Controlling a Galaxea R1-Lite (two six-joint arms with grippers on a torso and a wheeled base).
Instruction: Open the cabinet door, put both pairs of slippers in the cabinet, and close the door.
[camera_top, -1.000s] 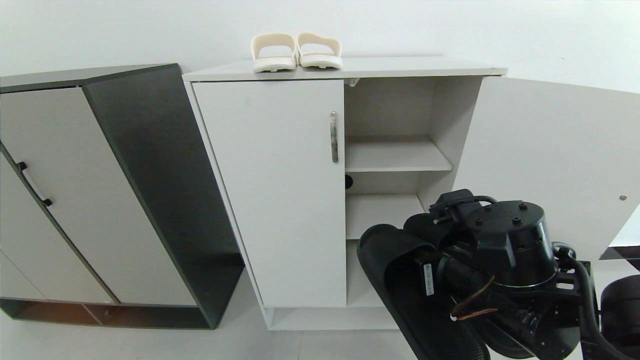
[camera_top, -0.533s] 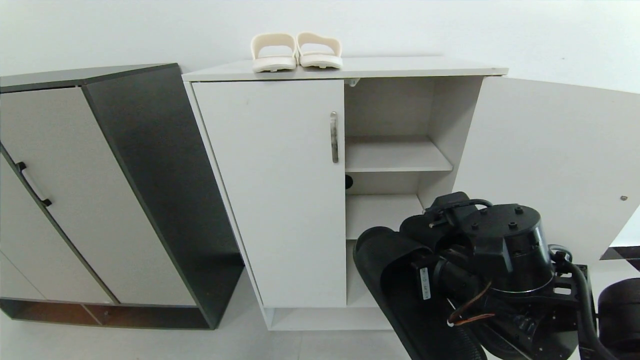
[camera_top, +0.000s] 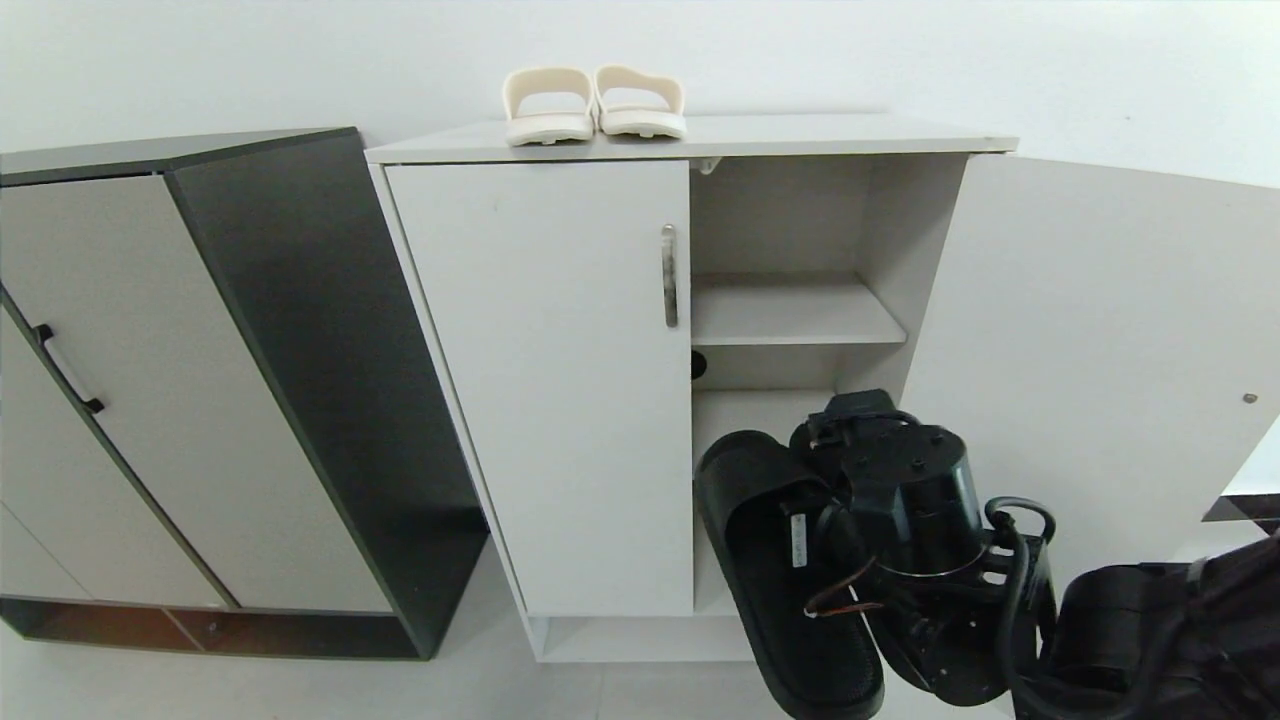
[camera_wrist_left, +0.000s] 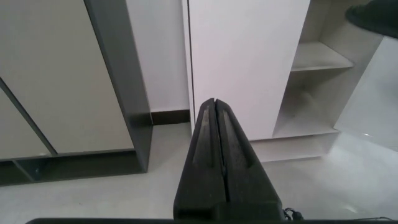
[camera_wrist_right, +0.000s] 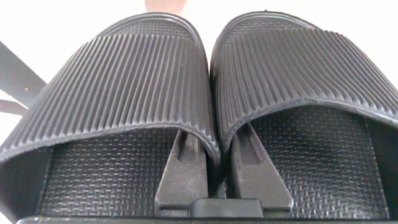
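Head view: right gripper (camera_wrist_right: 216, 134) pinches the ribbed black slippers (camera_top: 790, 560) before the white cabinet's (camera_top: 540, 380) open half, smooth cream slippers (camera_top: 594, 102) up top, dark cabinet (camera_top: 300, 350) alongside, left gripper (camera_wrist_left: 215, 106) squeezed closed

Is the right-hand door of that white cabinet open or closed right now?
Open. The right door is swung wide, baring the shelves inside; the left door is shut.

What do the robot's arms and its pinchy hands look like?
All black. The right arm has a round, drum-shaped wrist with screws on top, a looping black cable, a thin reddish wire and a small white sticker. The left end effector has two long, flat, tapering fingers.
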